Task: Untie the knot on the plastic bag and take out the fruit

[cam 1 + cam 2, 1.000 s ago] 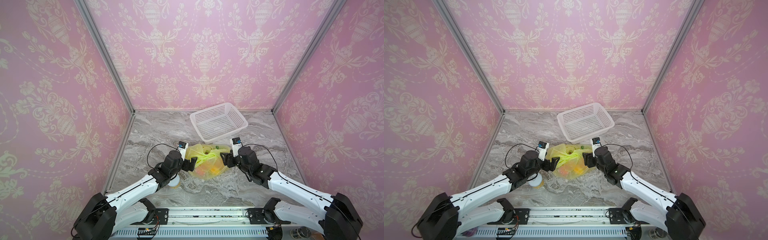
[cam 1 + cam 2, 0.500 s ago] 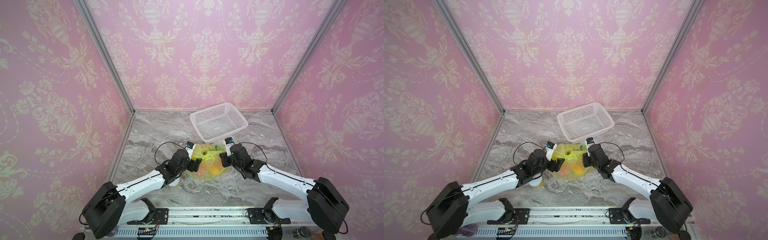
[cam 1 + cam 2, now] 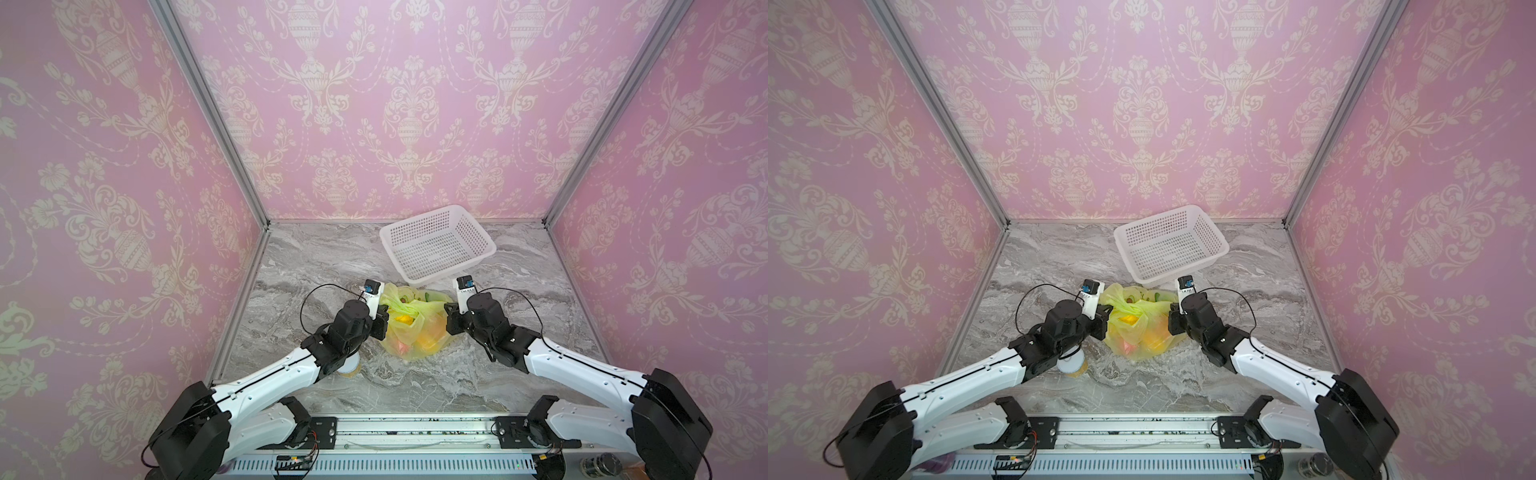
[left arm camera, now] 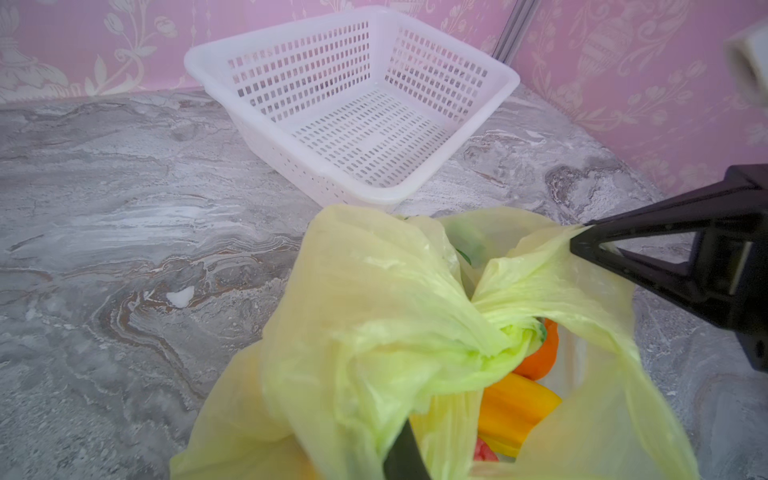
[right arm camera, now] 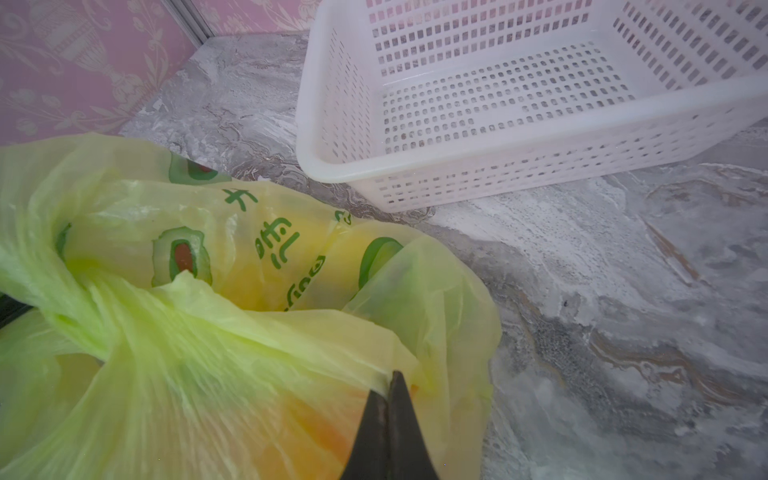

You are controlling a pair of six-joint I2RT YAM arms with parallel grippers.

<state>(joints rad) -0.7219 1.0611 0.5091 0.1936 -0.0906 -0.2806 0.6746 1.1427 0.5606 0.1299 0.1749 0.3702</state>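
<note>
The yellow-green plastic bag [image 3: 415, 336] [image 3: 1142, 332] lies on the marble floor between my two grippers. Its knot [image 4: 509, 332] [image 5: 79, 307] is a twisted bright strip across the top. Fruit shows through the opening: an orange piece [image 4: 542, 357], a yellow one [image 4: 515, 409] and a pink-red one [image 4: 484, 453]. My left gripper [image 3: 384, 320] [image 4: 405, 442] is shut on the bag's left handle film, which drapes over its fingers. On the right side, my right gripper [image 3: 449, 322] [image 5: 392, 384] is shut on a pinch of the bag's film.
A white perforated basket [image 3: 484, 253] [image 4: 505, 81] stands just behind the bag, toward the back right. A round can [image 3: 349, 368] [image 3: 1073, 365] sits under my left arm. Pink walls close in the floor on three sides.
Both grippers came in to the bag's sides and shut on its film. The handle strip between them is now loose and bunched.
</note>
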